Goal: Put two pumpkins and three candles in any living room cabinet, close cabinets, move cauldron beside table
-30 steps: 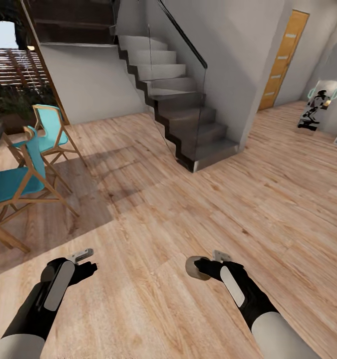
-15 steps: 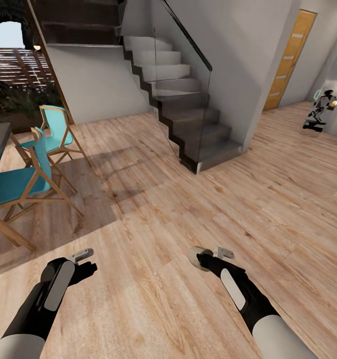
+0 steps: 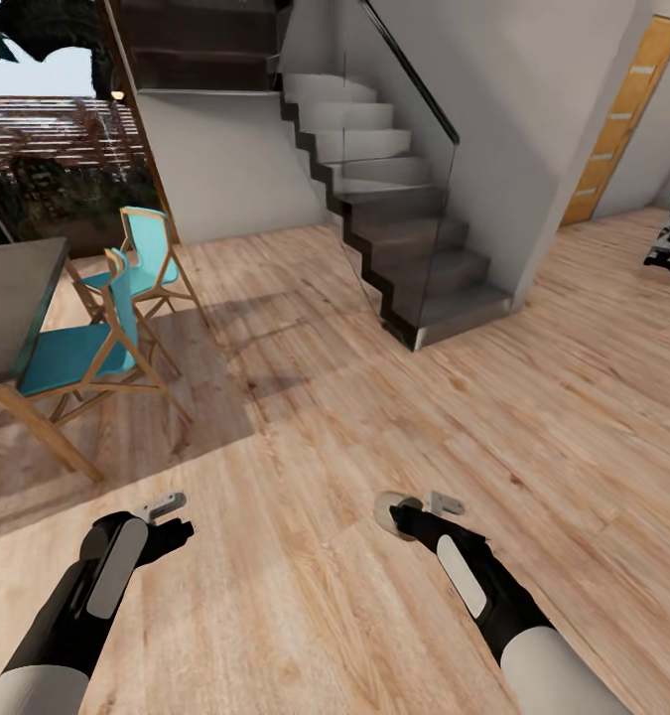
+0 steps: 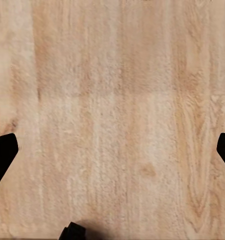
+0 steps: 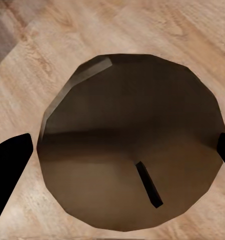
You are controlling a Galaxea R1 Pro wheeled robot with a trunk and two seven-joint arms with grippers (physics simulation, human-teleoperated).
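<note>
Pale wood floor (image 3: pixel 305 477) runs open across the frame's middle and lower half. At lower right the right gripper (image 3: pixel 414 508) holds a candle (image 5: pixel 130 142), its fingers closed against its sides. The left gripper (image 3: pixel 166 516) hangs spread wide over bare boards. Stairs (image 3: pixel 414 248) rise at upper centre; blue chairs (image 3: pixel 96 338) and a table edge (image 3: pixel 12 298) line the left.

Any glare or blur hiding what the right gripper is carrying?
Head view: even light, no glare; the candle at the right gripper is small. Right wrist view: the candle is close, soft-edged, dim, shaded across its middle, wick visible.
</note>
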